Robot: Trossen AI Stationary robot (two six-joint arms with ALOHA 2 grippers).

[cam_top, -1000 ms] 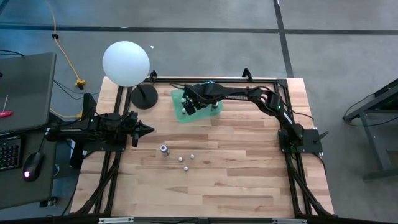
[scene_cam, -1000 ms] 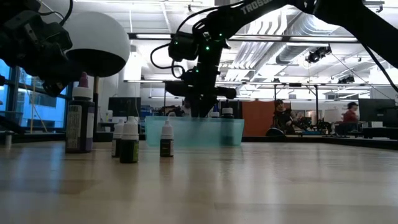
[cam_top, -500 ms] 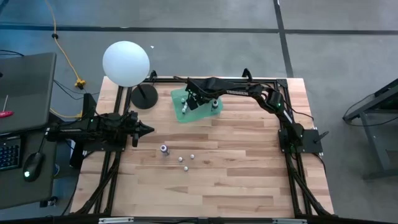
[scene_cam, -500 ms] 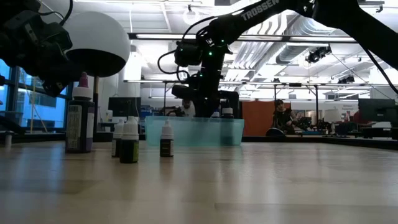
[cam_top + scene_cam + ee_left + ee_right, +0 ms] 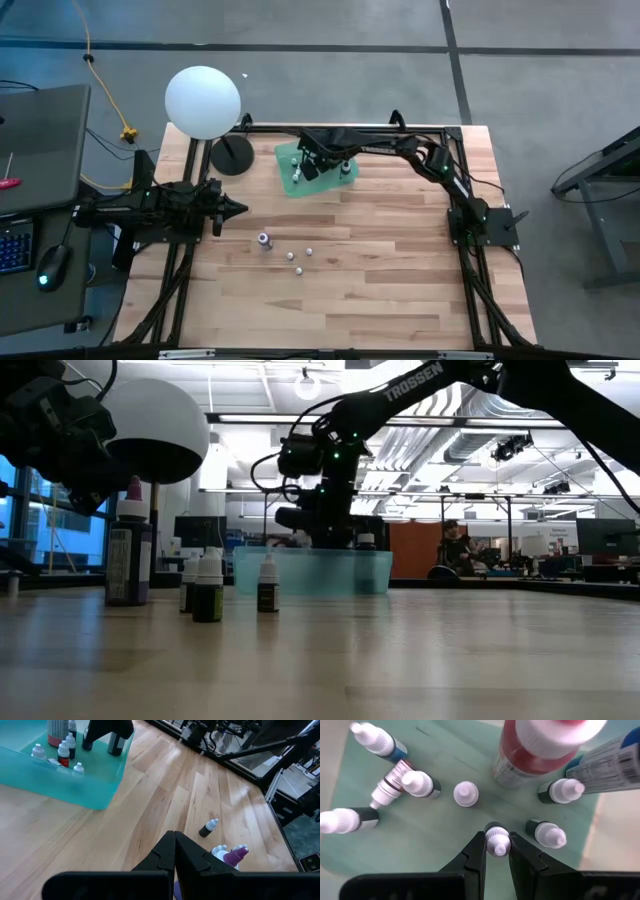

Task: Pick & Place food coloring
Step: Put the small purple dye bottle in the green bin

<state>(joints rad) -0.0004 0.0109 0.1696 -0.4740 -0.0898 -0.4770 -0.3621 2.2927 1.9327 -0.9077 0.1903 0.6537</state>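
Teal tray (image 5: 435, 840): bottles (image 5: 465, 794) crowding gripped bottle (image 5: 497, 841).

One small food coloring bottle (image 5: 497, 842) with a whitish cap stands upright between the right gripper's (image 5: 497, 851) fingers, low inside the teal bin (image 5: 290, 185). Around it in the bin stand more small white-capped bottles (image 5: 465, 794), one lying tipped (image 5: 395, 785), beside a larger red bottle (image 5: 530, 755). Well apart from the bin, on the bare wood, stand a purple bottle (image 5: 263, 240) and three tiny ones (image 5: 297, 259) (caps whitish, bodies dark).
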